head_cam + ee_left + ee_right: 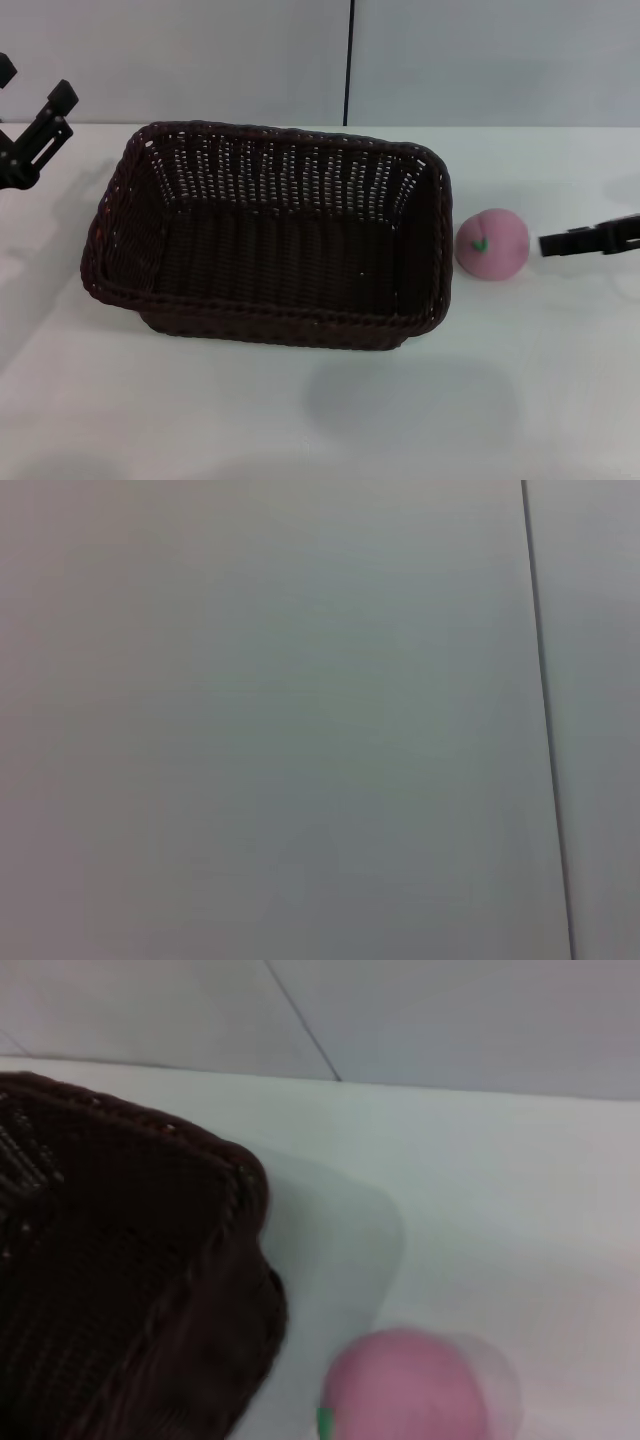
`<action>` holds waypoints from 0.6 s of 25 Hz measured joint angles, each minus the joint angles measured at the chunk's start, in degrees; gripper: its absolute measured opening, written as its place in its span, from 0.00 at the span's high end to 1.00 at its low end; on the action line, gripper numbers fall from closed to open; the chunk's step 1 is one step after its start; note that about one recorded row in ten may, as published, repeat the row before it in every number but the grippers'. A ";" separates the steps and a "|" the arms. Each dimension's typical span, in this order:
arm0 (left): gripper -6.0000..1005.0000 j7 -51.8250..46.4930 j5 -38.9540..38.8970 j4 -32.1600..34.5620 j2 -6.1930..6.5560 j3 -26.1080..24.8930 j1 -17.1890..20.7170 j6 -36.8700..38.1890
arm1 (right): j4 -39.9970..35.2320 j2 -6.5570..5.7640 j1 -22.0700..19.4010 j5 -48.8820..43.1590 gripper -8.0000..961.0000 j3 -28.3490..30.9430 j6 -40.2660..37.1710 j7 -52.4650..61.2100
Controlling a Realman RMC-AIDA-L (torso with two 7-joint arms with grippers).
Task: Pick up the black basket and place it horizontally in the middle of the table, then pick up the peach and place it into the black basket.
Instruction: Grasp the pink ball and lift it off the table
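Observation:
The black basket (pixel 280 136) stands upright and empty on the middle of the white table (pixel 300 420), its long side running left to right. The pink peach (pixel 491 244) lies on the table just right of the basket, a small gap apart. My right gripper (pixel 585 241) hovers low at the right edge, pointing at the peach and close to it without touching. The right wrist view shows the basket's corner (pixel 120 1260) and the peach (pixel 405 1385) beside it. My left gripper (pixel 32 88) is raised at the far left, open and empty, clear of the basket.
A grey wall with a dark vertical seam (pixel 350 60) runs behind the table; the left wrist view shows only that wall and seam (pixel 545 720). Bare tabletop lies in front of the basket and around the peach.

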 joint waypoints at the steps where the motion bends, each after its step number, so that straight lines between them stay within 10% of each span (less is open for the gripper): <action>1: 0.30 0.00 0.00 -0.01 0.00 0.01 0.01 0.00 | 1.15 0.06 0.04 1.12 0.49 -0.06 1.10 -1.03; 15: 0.30 0.01 -0.14 -0.10 -0.03 0.00 -0.24 -0.11 | 11.12 -0.03 1.23 6.79 0.54 -0.19 8.71 -7.73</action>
